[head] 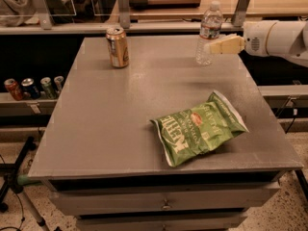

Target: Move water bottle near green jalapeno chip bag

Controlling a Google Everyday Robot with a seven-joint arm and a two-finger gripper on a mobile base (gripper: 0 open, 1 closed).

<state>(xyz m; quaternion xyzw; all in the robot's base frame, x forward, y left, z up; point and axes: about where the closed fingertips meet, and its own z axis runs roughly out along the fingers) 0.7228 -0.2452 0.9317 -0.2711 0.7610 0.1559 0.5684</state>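
The water bottle [208, 27] is a clear ribbed bottle with a white cap and a white-and-red label. It stands upright at the table's far right. My gripper [212, 46] comes in from the right on a white arm [276, 37], and its cream tip overlaps the bottle's front in the view at mid-height. The green jalapeno chip bag [198, 127] lies flat at the near right of the table, well in front of the bottle.
A gold drink can [118, 47] stands at the far left of the grey table [106, 129]. Several cans [31, 87] sit on a low shelf to the left. A rail with posts [122, 6] runs behind the table. Drawers sit below the front edge.
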